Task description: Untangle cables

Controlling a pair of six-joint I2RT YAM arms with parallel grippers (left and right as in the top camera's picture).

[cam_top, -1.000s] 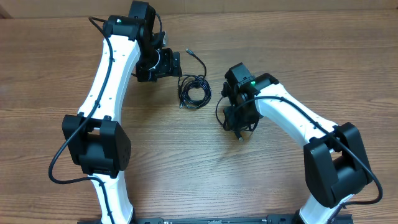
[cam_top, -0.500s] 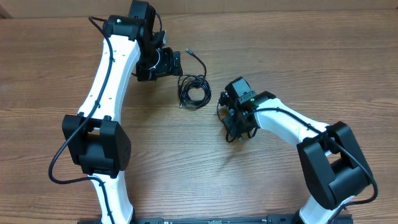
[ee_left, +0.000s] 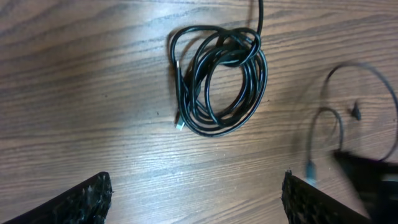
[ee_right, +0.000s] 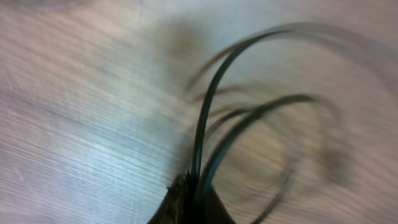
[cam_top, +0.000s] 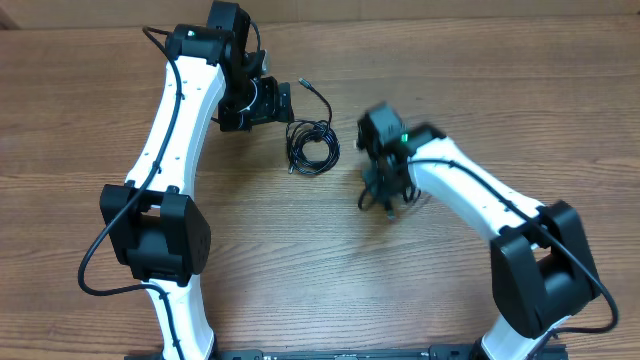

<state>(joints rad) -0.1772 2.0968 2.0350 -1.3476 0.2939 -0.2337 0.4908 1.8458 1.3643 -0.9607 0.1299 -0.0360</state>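
Nearest the robot's base, the right pincer (cam_top: 386,200) hangs over the counter (cam_top: 500,100). Its image is blurred in both the overhead and right wrist views. Its jaws are closed on the loose cable (ee_right: 201,124). Thin black strands rise from between the fingertips and arc away in open loops above the wood. How many strands are pinched cannot be told.

Beyond it, near the counter's middle, the coiled cable (cam_top: 312,145) lies flat in a compact round bundle. One plug end points out at its edge and one tail leads away toward the far side. Nothing touches the bundle.

Farthest out, the left pincer (cam_top: 270,102) is near that bundle but apart from it. Its jaws stand wide open and empty.
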